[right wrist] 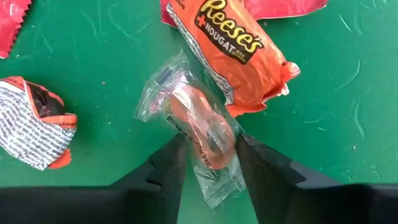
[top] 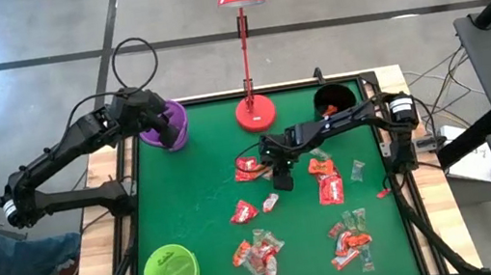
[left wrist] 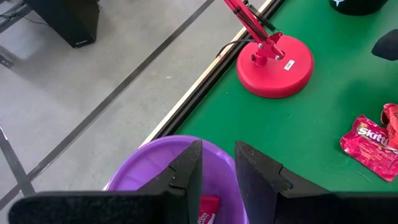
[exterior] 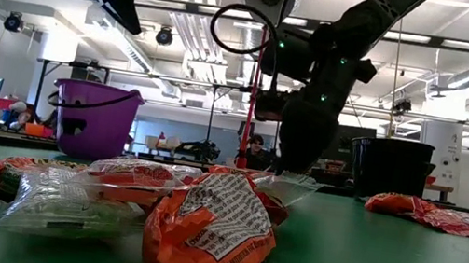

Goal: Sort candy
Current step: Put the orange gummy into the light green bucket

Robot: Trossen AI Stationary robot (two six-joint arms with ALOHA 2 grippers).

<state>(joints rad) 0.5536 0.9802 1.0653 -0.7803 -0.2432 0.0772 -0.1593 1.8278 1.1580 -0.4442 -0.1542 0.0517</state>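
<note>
Many small wrapped candies lie flat on the green mat [top: 197, 203], most in red, orange or clear wrappers. My right gripper [top: 280, 189] [right wrist: 211, 163] is low over a clear-wrapped orange candy [right wrist: 198, 124] [top: 271, 202]. It is open, with one finger on each side of the wrapper's near end. An orange Reese's pack [right wrist: 227, 46] lies just beyond. My left gripper [top: 163, 122] [left wrist: 217, 171] hovers open and empty over the purple cup [top: 171, 127] [left wrist: 158, 162]. A red candy [left wrist: 208, 208] lies inside that cup. My right gripper comes from above, pointing down, fingers [right wrist: 171, 163] astride the near end of the clear wrapper [right wrist: 217, 183]. The candy lies flat on the mat. Whether the fingers touch the wrapper I cannot tell.
A green cup [top: 170, 273] stands at the near left and a black cup [top: 333, 100] at the far right. The red lamp base [top: 255, 113] [left wrist: 275, 65] sits at the far middle. A red Skittles pack [left wrist: 368, 140] and other candies [top: 348, 234] are scattered around.
</note>
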